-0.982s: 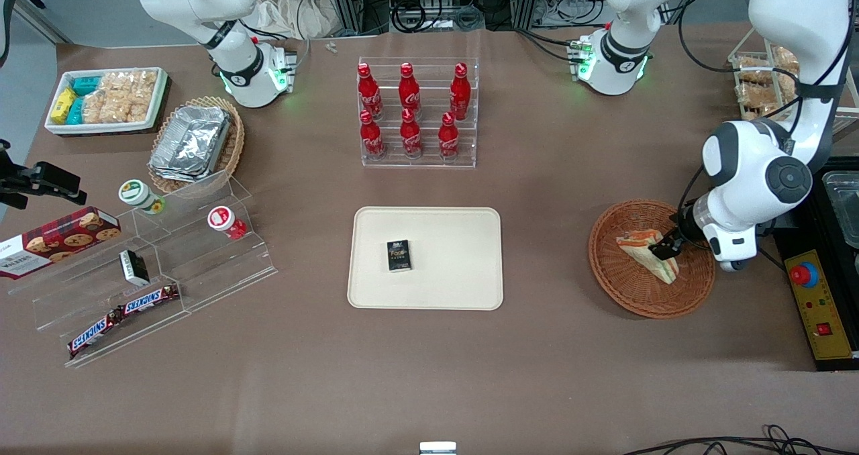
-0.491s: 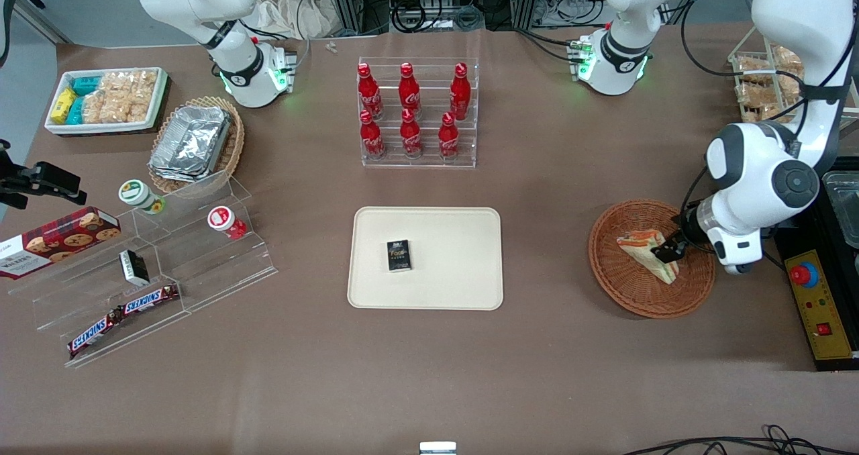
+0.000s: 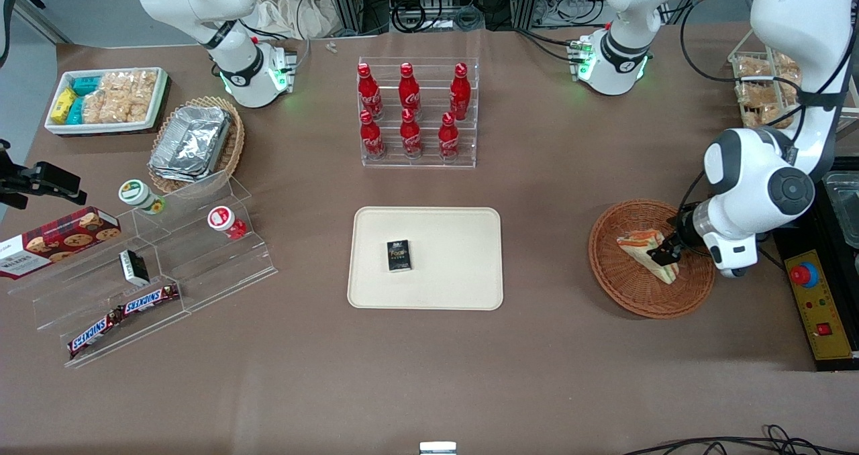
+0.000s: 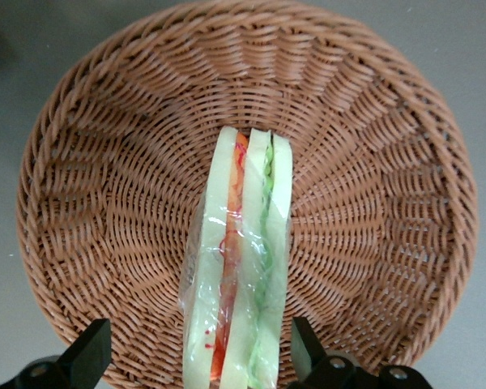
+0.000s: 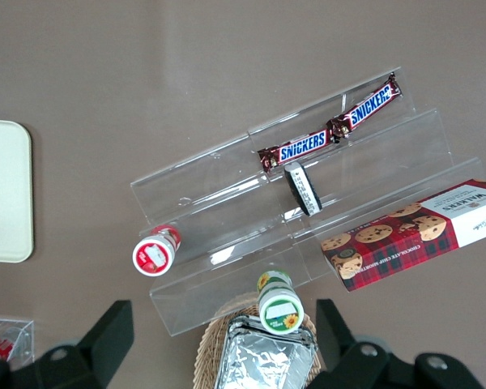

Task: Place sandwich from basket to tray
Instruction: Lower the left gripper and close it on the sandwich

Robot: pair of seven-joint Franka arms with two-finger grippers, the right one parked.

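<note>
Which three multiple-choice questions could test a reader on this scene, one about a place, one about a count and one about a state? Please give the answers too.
1. Where is the sandwich?
A. in the basket
B. on the tray
C. on the table
2. How many red bottles stand in the clear rack?
A. four
B. six
C. eight
3. How is the gripper?
A. shut on the sandwich
B. open, a finger at each side of the sandwich
C. above the tray

Answers: 1 A, wicker lies all around it. 2 B, two rows of three. 3 B, gaps show at both fingers.
</note>
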